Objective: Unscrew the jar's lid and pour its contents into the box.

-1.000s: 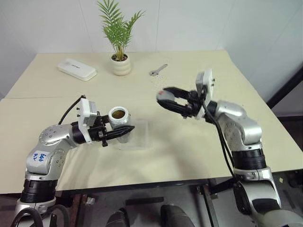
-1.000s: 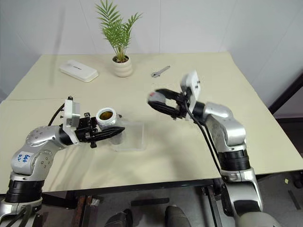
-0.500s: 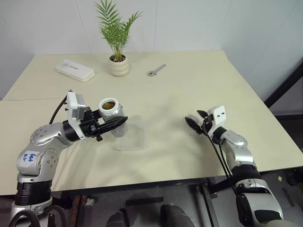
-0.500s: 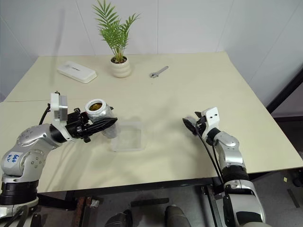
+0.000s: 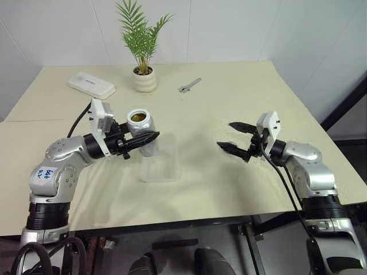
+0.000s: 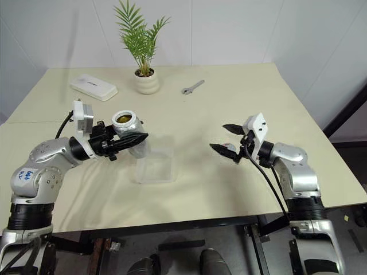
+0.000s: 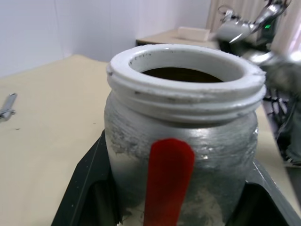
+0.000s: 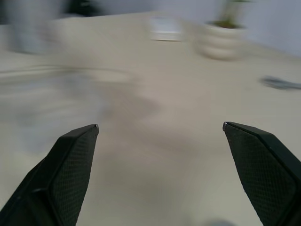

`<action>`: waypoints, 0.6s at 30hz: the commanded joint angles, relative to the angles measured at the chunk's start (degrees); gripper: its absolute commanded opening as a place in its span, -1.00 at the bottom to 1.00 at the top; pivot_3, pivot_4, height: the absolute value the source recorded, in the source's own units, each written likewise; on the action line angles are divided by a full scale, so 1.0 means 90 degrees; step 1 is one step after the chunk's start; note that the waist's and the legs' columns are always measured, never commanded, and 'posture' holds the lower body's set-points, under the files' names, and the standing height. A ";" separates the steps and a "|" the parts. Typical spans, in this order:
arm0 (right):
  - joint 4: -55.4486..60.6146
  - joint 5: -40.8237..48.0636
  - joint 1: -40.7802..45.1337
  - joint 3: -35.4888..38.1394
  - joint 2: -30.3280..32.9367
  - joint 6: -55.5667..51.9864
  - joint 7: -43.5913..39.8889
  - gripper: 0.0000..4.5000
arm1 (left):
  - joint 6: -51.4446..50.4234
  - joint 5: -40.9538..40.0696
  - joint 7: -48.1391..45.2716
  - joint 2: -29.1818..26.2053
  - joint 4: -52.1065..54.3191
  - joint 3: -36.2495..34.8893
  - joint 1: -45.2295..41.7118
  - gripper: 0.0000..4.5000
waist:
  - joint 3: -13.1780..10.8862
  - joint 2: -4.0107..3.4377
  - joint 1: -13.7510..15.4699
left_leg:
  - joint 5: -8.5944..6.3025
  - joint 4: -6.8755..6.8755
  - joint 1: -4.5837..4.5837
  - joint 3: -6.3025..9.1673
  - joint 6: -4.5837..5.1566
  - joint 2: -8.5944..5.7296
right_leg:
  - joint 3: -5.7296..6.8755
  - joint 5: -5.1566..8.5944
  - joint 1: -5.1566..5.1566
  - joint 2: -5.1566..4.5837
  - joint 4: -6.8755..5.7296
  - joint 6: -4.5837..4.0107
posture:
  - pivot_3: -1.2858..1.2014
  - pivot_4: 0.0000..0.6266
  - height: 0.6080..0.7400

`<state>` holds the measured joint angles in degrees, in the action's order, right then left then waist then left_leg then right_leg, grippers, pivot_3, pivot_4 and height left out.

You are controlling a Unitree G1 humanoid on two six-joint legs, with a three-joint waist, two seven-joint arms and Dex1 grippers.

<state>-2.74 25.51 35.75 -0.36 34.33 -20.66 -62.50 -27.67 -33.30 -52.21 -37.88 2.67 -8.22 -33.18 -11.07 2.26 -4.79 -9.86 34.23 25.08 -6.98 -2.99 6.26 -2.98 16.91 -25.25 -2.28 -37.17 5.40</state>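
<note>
The left gripper [image 5: 150, 138] grips the lidless jar [image 5: 141, 133] above the box [image 5: 160, 167]; the right gripper [image 5: 234, 137], beside the box, gapes empty.

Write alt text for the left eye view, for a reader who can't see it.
The left gripper holds the open jar upright over the far edge of the clear box on a beige table. The right gripper hangs open and empty, off to the right. At the back stand a potted plant, a white case and a wrench.
</note>
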 commanded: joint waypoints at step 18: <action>0.0712 -0.0011 0.0100 -0.0175 -0.0466 -0.0300 0.0604 0.98 | 0.5456 0.7517 0.4088 -0.1639 -0.0326 0.1940 -0.0437 -0.13 | 0.0000 0.0000 0.0108 | -0.0006 -0.0006 0.0020 -0.0020 0.0007 -0.0015 | -0.0023 0.0016 -0.0022 -0.0019 0.0023 -0.0030 | 0.03 -0.52 1.00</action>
<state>3.17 25.27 36.20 -3.06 30.62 -24.73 -58.02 13.58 21.65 -25.14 -49.93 -0.96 7.00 -35.71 -11.07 2.26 -3.82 -9.92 34.16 25.24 -7.18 -2.92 6.13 -3.23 17.01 -25.45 -2.45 -36.97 5.19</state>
